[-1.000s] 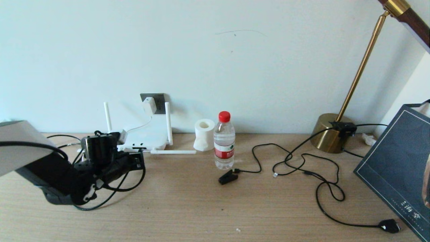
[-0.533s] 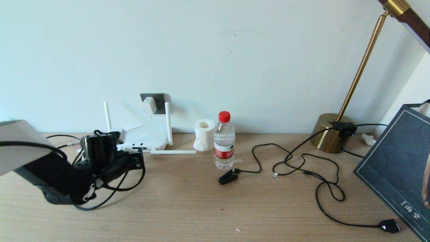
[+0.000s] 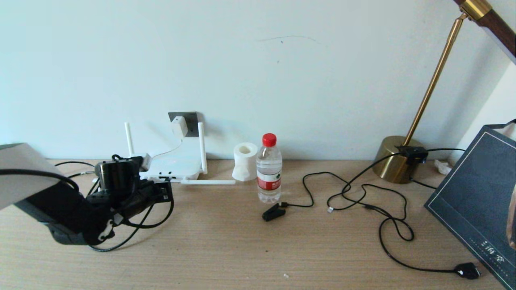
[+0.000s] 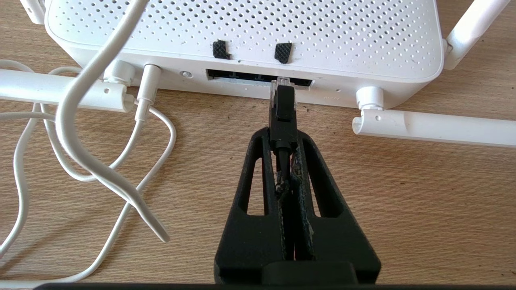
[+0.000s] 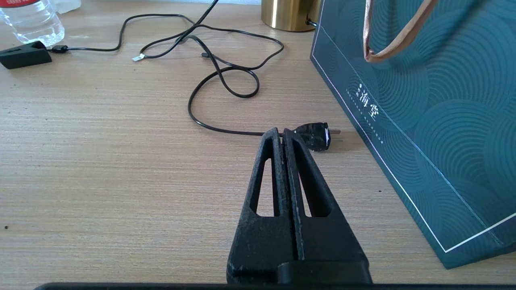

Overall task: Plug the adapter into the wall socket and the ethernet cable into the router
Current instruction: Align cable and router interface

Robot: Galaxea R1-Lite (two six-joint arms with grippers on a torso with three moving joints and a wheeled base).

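pale characters "海堂" are printed on the dark green bag (image 5: 423,100).

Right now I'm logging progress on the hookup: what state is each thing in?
adapter: plugged into the wall socket.
ethernet cable: plug tip at the router port slot, not seated.
left gripper: shut on the cable's boot.
right gripper: shut, holding nothing, over the desk.
water bottle: upright, capped.
black plug: lying loose on the desk.

The left gripper (image 3: 163,193) hides the router (image 3: 177,166) ports in the head view. The lamp (image 3: 435,80) head and bag (image 3: 475,197) run off the right edge.
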